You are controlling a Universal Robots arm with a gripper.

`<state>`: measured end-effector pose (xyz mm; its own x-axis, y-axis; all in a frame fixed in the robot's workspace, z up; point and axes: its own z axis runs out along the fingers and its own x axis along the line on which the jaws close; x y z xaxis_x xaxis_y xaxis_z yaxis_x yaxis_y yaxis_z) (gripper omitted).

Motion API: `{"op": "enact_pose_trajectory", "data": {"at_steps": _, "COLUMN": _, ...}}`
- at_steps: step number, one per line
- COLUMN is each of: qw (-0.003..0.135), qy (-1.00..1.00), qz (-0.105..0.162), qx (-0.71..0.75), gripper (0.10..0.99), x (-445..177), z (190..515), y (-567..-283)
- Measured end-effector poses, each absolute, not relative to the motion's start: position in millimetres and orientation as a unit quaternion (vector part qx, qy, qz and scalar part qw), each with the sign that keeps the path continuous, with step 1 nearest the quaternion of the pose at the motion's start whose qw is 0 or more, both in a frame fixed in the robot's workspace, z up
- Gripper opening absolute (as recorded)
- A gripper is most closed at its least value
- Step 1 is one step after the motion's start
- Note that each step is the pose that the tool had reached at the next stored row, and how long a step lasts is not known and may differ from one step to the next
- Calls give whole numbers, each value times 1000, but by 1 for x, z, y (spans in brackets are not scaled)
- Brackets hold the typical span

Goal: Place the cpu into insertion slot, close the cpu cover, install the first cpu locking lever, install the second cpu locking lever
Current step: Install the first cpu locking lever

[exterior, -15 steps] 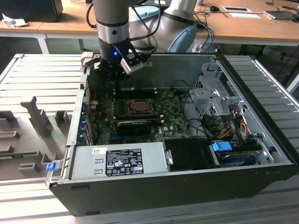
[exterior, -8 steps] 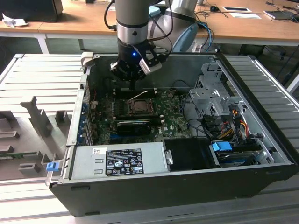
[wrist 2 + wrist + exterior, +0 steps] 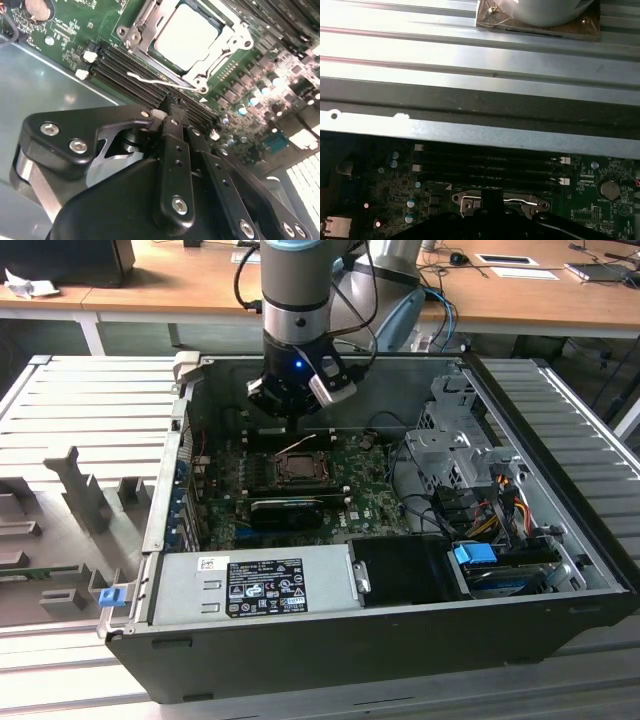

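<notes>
Presently, the gripper is seen in the exterior view lowered into the open computer case, just behind the insertion slot on the green circuit board. In the second wrist view, the cpu is found seated flat within the slot, framed by the cpu cover, whose cut-out middle leaves the pale chip exposed. A thin wire locking lever is noted along the near edge of the socket, beside the black memory slots. The gripper's fingers are observed drawn together, nothing being held between them, with the tips just short of that lever. The case is set on a ribbed metal table.
</notes>
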<state>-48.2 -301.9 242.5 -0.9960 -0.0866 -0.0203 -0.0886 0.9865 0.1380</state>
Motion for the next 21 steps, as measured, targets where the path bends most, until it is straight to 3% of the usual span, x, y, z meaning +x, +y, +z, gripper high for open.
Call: {"op": "enact_pose_trajectory", "data": {"at_steps": 21, "qw": 7, "qy": 996, "qz": 70, "qx": -51, "gripper": 106, "x": -30, "z": 222, "y": -296}}
